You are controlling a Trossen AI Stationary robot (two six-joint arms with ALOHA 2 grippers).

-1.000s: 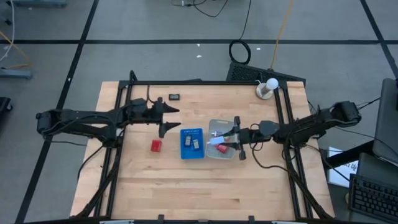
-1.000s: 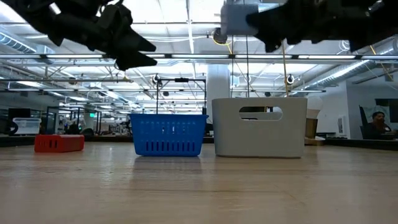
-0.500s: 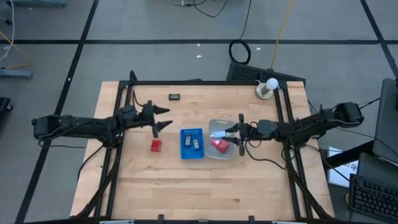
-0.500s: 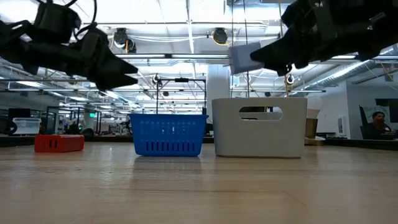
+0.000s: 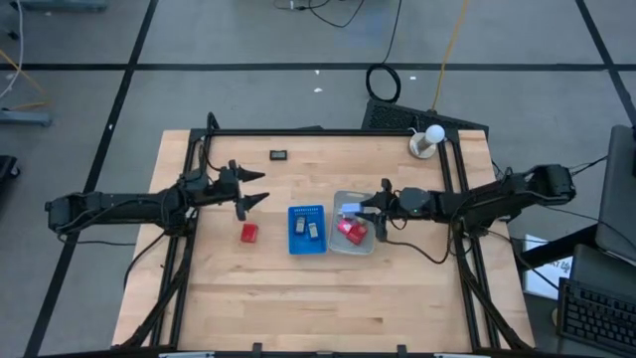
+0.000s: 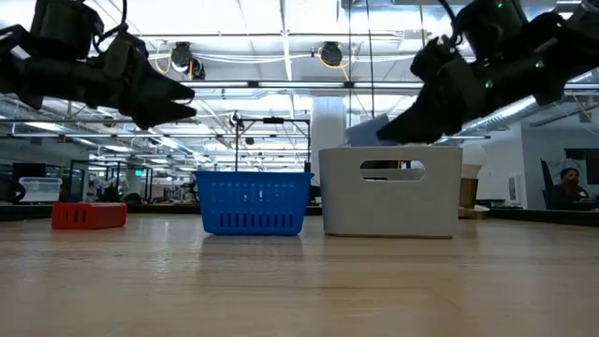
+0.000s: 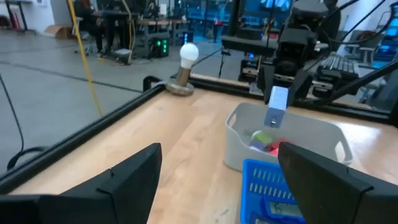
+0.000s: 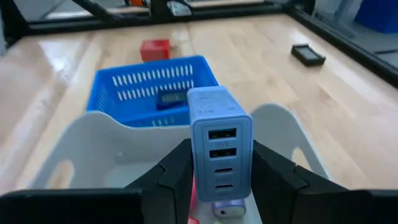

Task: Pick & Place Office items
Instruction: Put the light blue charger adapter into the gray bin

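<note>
High view, table: wooden table (image 5: 328,298) carrying two bins side by side, loose pieces and both arms.
Blue basket: blue ribbed basket (image 5: 307,229) near the middle; two small flat pieces lie inside, one dark, one pale.
Clear bin: pale plastic bin (image 5: 355,246) just to the right of the basket, touching or nearly so; a red block (image 5: 349,229) rests inside, and the left wrist view adds a green piece (image 7: 262,137) beside it.
Loose on the table: red block (image 5: 248,233) left of the basket; black flat rectangle (image 5: 279,154) well apart, toward the far edge.
Right gripper: right gripper (image 5: 360,207) pinches a pale blue charger block (image 8: 217,140) with ports on its face, fingers close on both sides, above the clear bin's far rim.
Left gripper: left gripper (image 5: 254,186) hangs above bare wood left of the basket and beyond the loose red block, fingers spread wide, nothing between them.
Lamp bulb: white bulb on a base (image 5: 427,141) at the far right corner.
Change from a second ago: the right gripper has shifted from over the bin's middle toward its far rim, and the low view shows it lower, with the charger now just over the bin top; the left gripper has drawn back slightly leftward; both bins and the loose pieces lie as before.
</note>
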